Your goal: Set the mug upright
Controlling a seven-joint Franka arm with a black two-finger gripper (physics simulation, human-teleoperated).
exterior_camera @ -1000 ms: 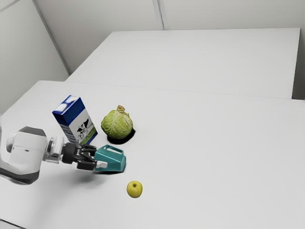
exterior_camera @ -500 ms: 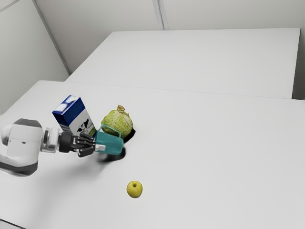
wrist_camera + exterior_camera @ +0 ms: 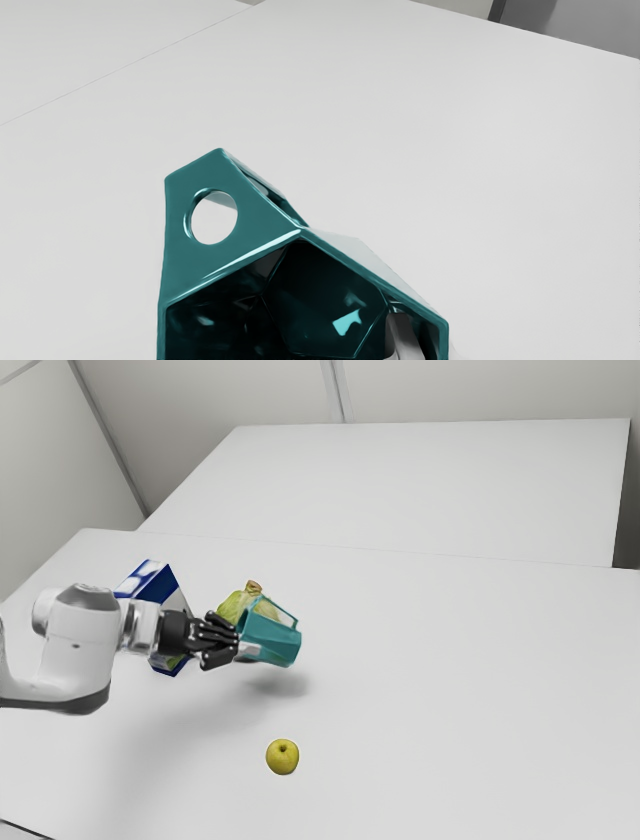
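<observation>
Teal and tilted, the mug hung above the table, mouth toward the gripper, which was clamped on its wall, one finger inside, presumably so turning could bring its base down.

white tabletop, second white surface beyond, pale grey walls

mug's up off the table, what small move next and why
Probably tip the pincer more steeply downward before lowering: the mug it grips is clear of the table, its shadow below, but leans, mouth toward the pincer and base toward the exterior view's right.
</observation>
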